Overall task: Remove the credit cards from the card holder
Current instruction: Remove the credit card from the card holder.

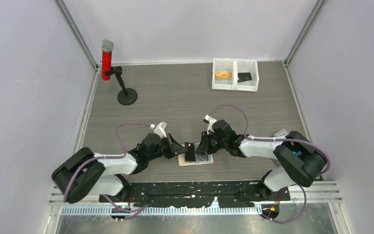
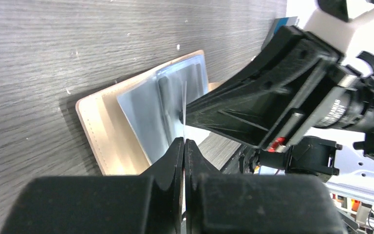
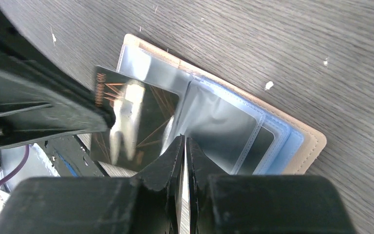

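Note:
The tan card holder (image 1: 205,160) lies open on the table between the arms, its glossy grey-blue pockets (image 3: 214,117) facing up. My left gripper (image 1: 184,150) is shut on a dark credit card (image 1: 190,152) that is held tilted over the holder's left half. The left wrist view shows the card edge-on (image 2: 184,105). The right wrist view shows its face with copper lines (image 3: 146,114). My right gripper (image 1: 203,147) is shut, its tips (image 3: 181,141) down on the holder's pockets. Another dark card (image 3: 263,142) shows inside a pocket.
Two white bins (image 1: 234,74) stand at the back; the left holds an orange-tan block (image 1: 222,75), the right a dark card (image 1: 244,77). A red cylinder (image 1: 107,61) and a black stand (image 1: 126,96) are at the back left. Walls enclose the table.

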Controlling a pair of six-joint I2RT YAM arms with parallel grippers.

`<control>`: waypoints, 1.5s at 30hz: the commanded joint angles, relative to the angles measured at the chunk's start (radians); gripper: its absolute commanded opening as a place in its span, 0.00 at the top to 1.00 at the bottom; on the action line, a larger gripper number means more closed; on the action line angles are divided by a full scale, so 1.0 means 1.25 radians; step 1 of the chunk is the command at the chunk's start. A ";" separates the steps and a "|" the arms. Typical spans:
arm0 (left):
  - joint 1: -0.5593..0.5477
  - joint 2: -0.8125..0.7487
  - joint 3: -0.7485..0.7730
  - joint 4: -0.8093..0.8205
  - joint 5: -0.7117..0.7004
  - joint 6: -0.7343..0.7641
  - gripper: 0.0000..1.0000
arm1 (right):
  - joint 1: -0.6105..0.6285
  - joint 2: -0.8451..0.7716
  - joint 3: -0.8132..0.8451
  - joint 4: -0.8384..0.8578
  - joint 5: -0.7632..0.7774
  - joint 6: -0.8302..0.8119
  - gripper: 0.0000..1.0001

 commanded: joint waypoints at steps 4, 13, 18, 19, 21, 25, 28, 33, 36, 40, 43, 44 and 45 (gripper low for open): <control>-0.003 -0.217 0.043 -0.278 -0.089 0.105 1.00 | -0.016 -0.045 0.021 -0.143 0.057 -0.074 0.86; -0.003 -0.416 0.036 -0.308 -0.091 0.101 1.00 | -0.019 -0.263 0.045 -0.089 -0.099 -0.051 0.59; -0.004 -0.458 0.037 -0.251 -0.043 0.075 1.00 | -0.019 -0.325 -0.007 0.032 -0.178 0.018 0.38; -0.004 -0.461 0.041 -0.247 -0.030 0.073 1.00 | -0.019 -0.334 -0.010 0.045 -0.181 0.027 0.37; -0.007 -0.464 0.048 -0.237 -0.016 0.069 1.00 | -0.019 -0.341 -0.012 0.048 -0.184 0.034 0.35; -0.019 -0.452 0.051 -0.183 -0.003 0.064 1.00 | -0.018 -0.332 -0.011 0.072 -0.198 0.044 0.34; -0.029 -0.426 0.055 -0.138 0.007 0.063 1.00 | -0.011 -0.313 -0.007 0.097 -0.223 0.055 0.34; -0.042 -0.411 0.050 -0.096 0.006 0.063 1.00 | -0.005 -0.308 -0.011 0.116 -0.220 0.069 0.42; -0.047 -0.410 0.056 -0.103 0.009 0.073 1.00 | -0.004 -0.307 -0.019 0.133 -0.223 0.066 0.65; -0.047 -0.440 0.075 -0.223 0.000 0.097 0.80 | -0.005 -0.312 -0.021 0.110 -0.257 0.018 0.94; -0.046 -0.485 0.107 -0.372 -0.007 0.141 0.64 | -0.005 -0.310 -0.011 0.054 -0.312 -0.055 0.95; -0.046 -0.499 0.129 -0.427 -0.007 0.158 0.62 | -0.005 -0.310 -0.009 0.045 -0.350 -0.068 0.95; -0.046 -0.512 0.147 -0.481 -0.008 0.178 0.60 | -0.005 -0.309 -0.009 0.030 -0.368 -0.090 0.95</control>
